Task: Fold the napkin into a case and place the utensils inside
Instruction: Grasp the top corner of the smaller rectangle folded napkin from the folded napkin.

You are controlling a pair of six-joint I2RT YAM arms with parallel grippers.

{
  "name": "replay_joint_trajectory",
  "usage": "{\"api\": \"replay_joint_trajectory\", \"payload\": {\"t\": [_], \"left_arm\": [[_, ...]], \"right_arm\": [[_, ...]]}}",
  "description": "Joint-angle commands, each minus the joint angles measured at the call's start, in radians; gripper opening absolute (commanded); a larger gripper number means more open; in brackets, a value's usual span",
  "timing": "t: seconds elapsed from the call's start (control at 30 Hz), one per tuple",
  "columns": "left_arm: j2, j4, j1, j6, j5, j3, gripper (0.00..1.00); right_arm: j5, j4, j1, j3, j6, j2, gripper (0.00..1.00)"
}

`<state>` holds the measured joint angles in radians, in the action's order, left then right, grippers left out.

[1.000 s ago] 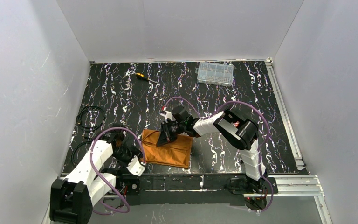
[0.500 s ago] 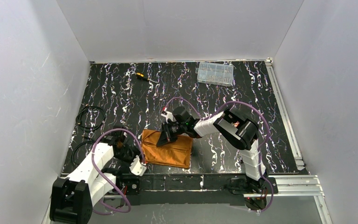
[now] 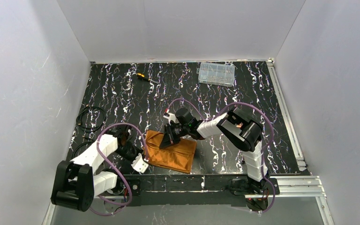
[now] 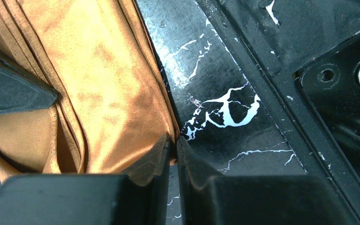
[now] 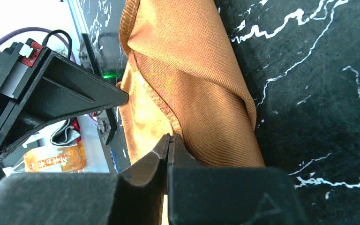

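The rust-orange napkin lies folded into a layered rectangle near the table's front edge, between the two arms. My left gripper is at its near-left corner, and in the left wrist view its jaws pinch the cloth's edge. My right gripper sits on the far-left part and is shut on a hemmed upper layer of the napkin, lifting it a little. A black fingertip of the right gripper shows in the left wrist view. The utensils are out of view.
A yellow-and-black screwdriver and a clear compartment box lie at the back of the black marbled table. Black cables coil at the left. A metal rail runs along the near edge, close in front of the napkin.
My left gripper has stayed at the napkin's near-left corner and closed on its edge. The napkin has shifted and tilted slightly. The right gripper keeps its hold, moved a little right.
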<state>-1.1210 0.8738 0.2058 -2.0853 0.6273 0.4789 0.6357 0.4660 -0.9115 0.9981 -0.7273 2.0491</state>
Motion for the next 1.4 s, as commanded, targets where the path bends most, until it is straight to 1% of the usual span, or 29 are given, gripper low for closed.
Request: {"api": "replay_joint_trajectory", "payload": {"t": [0.0,0.17,0.37,0.47,0.6,0.77,0.83,0.93,0.97,1.0,1.03,1.1,1.17,1.2,1.23,1.27,1.3,1.37], "left_arm": [[-0.05,0.05,0.053,-0.452,-0.047,0.045,0.01],[-0.074,0.108,0.097,-0.394,-0.041,0.135,0.0],[-0.051,0.103,0.114,-0.394,-0.007,0.133,0.0],[-0.056,0.094,0.12,-0.369,0.009,0.152,0.0],[-0.097,0.119,0.139,-0.283,0.019,0.216,0.0],[-0.136,0.142,0.151,-0.127,0.096,0.29,0.0],[-0.136,0.142,0.153,-0.121,0.095,0.285,0.0],[-0.108,0.158,0.152,-0.2,0.027,0.229,0.0],[-0.091,0.14,0.151,-0.214,-0.015,0.198,0.08],[-0.071,0.118,0.151,-0.219,-0.043,0.167,0.21],[-0.054,0.089,0.15,-0.23,-0.066,0.137,0.27],[-0.038,0.04,0.147,-0.248,-0.086,0.092,0.32],[-0.057,0.025,0.146,-0.285,-0.107,0.078,0.36],[-0.077,0.022,0.146,-0.294,-0.115,0.081,0.4],[-0.089,0.019,0.145,-0.291,-0.118,0.088,0.5],[-0.097,0.02,0.144,-0.287,-0.119,0.099,0.57],[-0.098,0.022,0.145,-0.278,-0.113,0.112,0.61],[-0.094,0.045,0.144,-0.269,-0.094,0.144,0.64]], "right_arm": [[-0.033,-0.095,0.004,-0.028,0.086,-0.023,0.07],[-0.05,-0.105,0.004,-0.009,0.112,-0.026,0.07],[-0.073,-0.131,0.004,-0.015,0.145,-0.053,0.08],[-0.093,-0.148,0.004,-0.027,0.17,-0.076,0.09],[-0.129,-0.171,0.003,-0.032,0.22,-0.1,0.12],[-0.142,-0.144,-0.009,-0.029,0.24,-0.093,0.16],[-0.147,-0.141,-0.02,-0.018,0.242,-0.082,0.16],[-0.151,-0.129,-0.026,-0.019,0.236,-0.083,0.16],[-0.152,-0.134,-0.025,-0.02,0.237,-0.086,0.16],[-0.157,-0.145,-0.025,-0.016,0.247,-0.089,0.16],[-0.159,-0.157,-0.025,-0.014,0.252,-0.092,0.16],[-0.159,-0.162,-0.024,-0.016,0.255,-0.096,0.16],[-0.155,-0.163,-0.024,-0.017,0.256,-0.095,0.16],[-0.149,-0.162,-0.024,-0.02,0.259,-0.096,0.15],[-0.143,-0.162,-0.024,-0.027,0.262,-0.097,0.15],[-0.135,-0.168,-0.023,-0.031,0.27,-0.101,0.15],[-0.128,-0.185,-0.022,-0.029,0.284,-0.103,0.15],[-0.117,-0.243,-0.013,-0.023,0.322,-0.109,0.14]]}}
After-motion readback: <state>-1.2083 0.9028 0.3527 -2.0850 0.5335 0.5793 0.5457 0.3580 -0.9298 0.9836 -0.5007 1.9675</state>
